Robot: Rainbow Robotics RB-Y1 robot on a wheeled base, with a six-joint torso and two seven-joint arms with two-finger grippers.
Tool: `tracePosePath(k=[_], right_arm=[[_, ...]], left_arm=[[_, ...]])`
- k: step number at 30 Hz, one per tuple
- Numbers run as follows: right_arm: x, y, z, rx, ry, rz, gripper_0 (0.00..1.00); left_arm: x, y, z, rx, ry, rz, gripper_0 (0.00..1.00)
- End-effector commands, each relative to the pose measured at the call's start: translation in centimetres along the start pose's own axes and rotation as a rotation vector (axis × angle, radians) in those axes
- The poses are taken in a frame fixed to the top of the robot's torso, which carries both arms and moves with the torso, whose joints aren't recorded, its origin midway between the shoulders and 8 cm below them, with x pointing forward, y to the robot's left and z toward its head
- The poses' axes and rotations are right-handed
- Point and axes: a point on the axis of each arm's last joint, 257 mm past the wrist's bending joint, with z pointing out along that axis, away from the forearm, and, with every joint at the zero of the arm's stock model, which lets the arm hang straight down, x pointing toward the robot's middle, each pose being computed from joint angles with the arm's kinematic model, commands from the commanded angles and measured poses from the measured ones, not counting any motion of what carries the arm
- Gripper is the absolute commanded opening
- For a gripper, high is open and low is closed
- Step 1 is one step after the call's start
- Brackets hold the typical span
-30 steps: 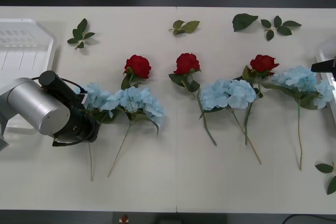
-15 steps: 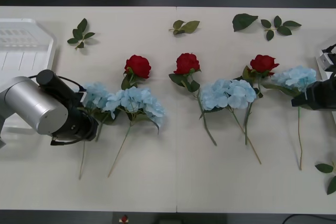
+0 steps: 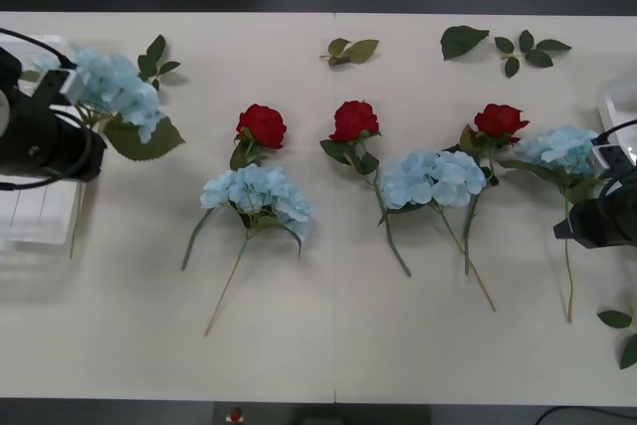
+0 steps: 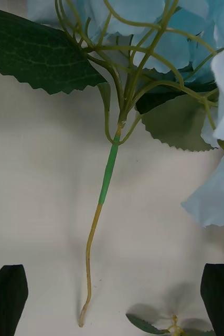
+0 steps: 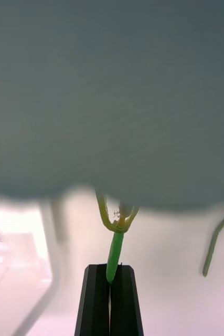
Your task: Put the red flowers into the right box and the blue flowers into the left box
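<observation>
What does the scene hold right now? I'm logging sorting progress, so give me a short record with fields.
left pincer: shut on a blue flower's stem, lifted beside the left box
held blue flower: above the table's left side
right pincer: open, over the rightmost blue flower's stem
red flowers on table: three
blue flowers on table: three
right box: at the right edge
</observation>
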Motion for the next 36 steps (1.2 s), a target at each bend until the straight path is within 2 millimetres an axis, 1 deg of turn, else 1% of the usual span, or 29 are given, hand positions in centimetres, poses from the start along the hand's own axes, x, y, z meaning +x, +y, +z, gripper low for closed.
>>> tracePosePath(k=[1,2,3,6,12,14,15,16,18,23,27,28,31,35,36], right_arm=[[-1.7,-0.4,0.1,0.009,-0.040,0.017,0.96],[-1.8,-0.4,0.5,0.008,-0.047,0.022,0.96],[-1.9,-0.4,0.7,0.006,-0.049,0.023,0.96],[-2.0,-1.1,1.3,0.012,-0.058,0.034,0.96],[-2.1,-1.7,2.2,0.011,-0.072,0.041,0.96],[-2.0,-1.7,2.7,0.005,-0.079,0.042,0.96],[-2.0,-1.7,2.9,0.003,-0.080,0.042,0.96],[-2.0,-1.6,3.3,-0.001,-0.084,0.044,0.96],[-2.3,-1.3,3.6,-0.008,-0.095,0.046,0.96],[-2.5,-0.9,4.4,-0.021,-0.111,0.051,0.96],[-2.7,-0.4,4.7,-0.031,-0.120,0.047,0.96],[-2.8,-0.4,4.7,-0.029,-0.124,0.042,0.96],[-2.8,-0.2,4.9,-0.031,-0.125,0.036,0.95],[-2.8,0.2,5.2,-0.038,-0.129,0.034,0.84],[-2.9,0.3,5.3,-0.040,-0.135,0.034,0.79]], left_arm=[[-2.9,1.5,-2.2,-0.011,-0.059,0.052,0.00],[-3.6,2.4,-2.6,-0.007,-0.066,0.053,0.00],[-3.9,3.0,-2.7,-0.006,-0.067,0.054,0.00],[-5.4,5.5,-3.2,0.020,-0.067,0.057,0.00],[-7.3,9.8,-3.8,0.079,-0.027,0.072,0.00],[-8.1,11.2,-4.0,0.093,-0.022,0.078,0.00],[-8.2,11.6,-4.0,0.097,-0.018,0.078,0.00],[-8.8,12.7,-4.2,0.101,-0.025,0.082,0.00],[-9.2,14.0,-4.2,0.102,-0.035,0.083,0.00],[-10.2,17.7,-4.1,0.043,-0.081,0.101,0.00],[-11.3,21.3,-3.8,-0.079,-0.130,0.104,0.00],[-11.3,22.1,-3.6,-0.110,-0.132,0.109,0.00],[-11.0,23.1,-2.8,-0.156,-0.122,0.117,0.00],[-10.0,24.2,-1.1,-0.204,-0.099,0.119,0.00],[-9.7,24.3,-0.3,-0.221,-0.091,0.132,0.00]])
